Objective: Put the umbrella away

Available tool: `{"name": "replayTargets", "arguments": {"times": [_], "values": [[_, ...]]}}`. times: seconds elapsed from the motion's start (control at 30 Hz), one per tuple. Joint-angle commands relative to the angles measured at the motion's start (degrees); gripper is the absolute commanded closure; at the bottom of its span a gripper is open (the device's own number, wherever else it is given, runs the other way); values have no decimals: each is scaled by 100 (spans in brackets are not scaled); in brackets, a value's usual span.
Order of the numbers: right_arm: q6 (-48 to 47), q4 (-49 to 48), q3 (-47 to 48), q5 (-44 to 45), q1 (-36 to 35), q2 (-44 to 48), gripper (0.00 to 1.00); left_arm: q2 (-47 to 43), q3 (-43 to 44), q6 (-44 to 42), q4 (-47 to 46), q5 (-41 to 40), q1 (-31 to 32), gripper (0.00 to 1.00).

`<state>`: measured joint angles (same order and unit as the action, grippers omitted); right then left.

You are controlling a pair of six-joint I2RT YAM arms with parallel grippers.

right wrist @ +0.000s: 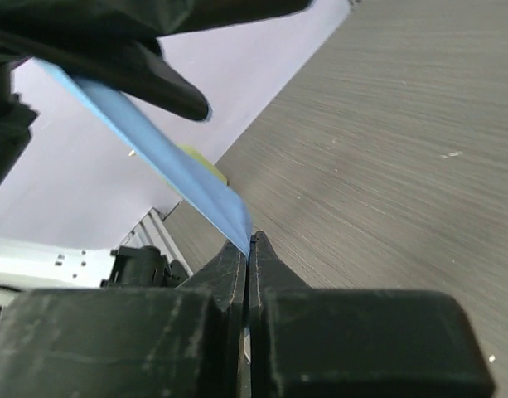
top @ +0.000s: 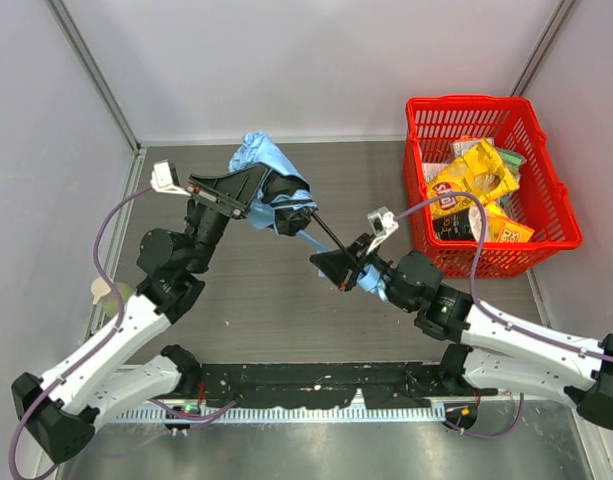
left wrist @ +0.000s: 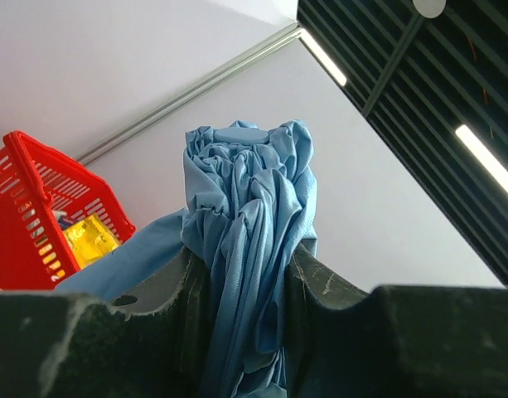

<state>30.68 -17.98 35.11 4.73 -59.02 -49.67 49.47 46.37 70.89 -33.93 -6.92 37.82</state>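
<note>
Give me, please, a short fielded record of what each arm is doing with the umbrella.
umbrella: light blue, fabric bunched, held between both arms
left gripper: closed around the bunched fabric
right gripper: pinched shut on the umbrella's blue strap
basket: red, far right of table, holds snack bags

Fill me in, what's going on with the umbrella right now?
The left end effector is clamped around the bunched canopy of the light-blue umbrella, apparently holding it up off the table. The right end effector is pinched shut on a thin blue strap that runs from the umbrella and is stretched straight between the two arms. The red basket of snack bags sits at the far right, with neither arm touching it.
</note>
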Motion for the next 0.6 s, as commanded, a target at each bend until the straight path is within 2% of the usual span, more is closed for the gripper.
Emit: {"name": "replayTargets", "arguments": {"times": [0.0,0.03,0.07,0.13,0.2,0.3,0.37,0.4,0.43,0.47,0.53,0.57], "values": [[938,1671,645,1090,-21,-297,93,-8,567,-822,-922,-82,-73,100],[1280,1927,716,1404,5,-324,81,-43,497,-866,-948,-90,-73,100],[1361,2191,803,1460,22,-411,54,-104,426,-884,-940,-108,-73,100],[1520,2377,839,1548,75,-473,32,-218,286,-893,-852,-187,-73,100],[1678,2465,769,1505,189,-465,25,-350,189,-989,-747,-266,-65,100],[2256,2903,664,1312,531,-368,23,-613,136,-1305,-466,-406,-65,100],[2776,3307,620,1023,794,-377,30,-746,170,-1586,-211,-521,-65,100],[2916,3379,620,899,857,-385,43,-816,188,-1700,-88,-565,-65,100],[2996,3545,620,750,979,-368,52,-860,188,-1806,26,-626,-65,100],[3180,3608,620,722,1033,-359,79,-921,171,-1885,105,-696,-65,100],[3479,3749,646,574,1269,-298,99,-1036,92,-2061,167,-793,-65,100],[3585,3853,724,564,1288,-272,99,-1071,83,-2158,246,-828,-73,100]]}}
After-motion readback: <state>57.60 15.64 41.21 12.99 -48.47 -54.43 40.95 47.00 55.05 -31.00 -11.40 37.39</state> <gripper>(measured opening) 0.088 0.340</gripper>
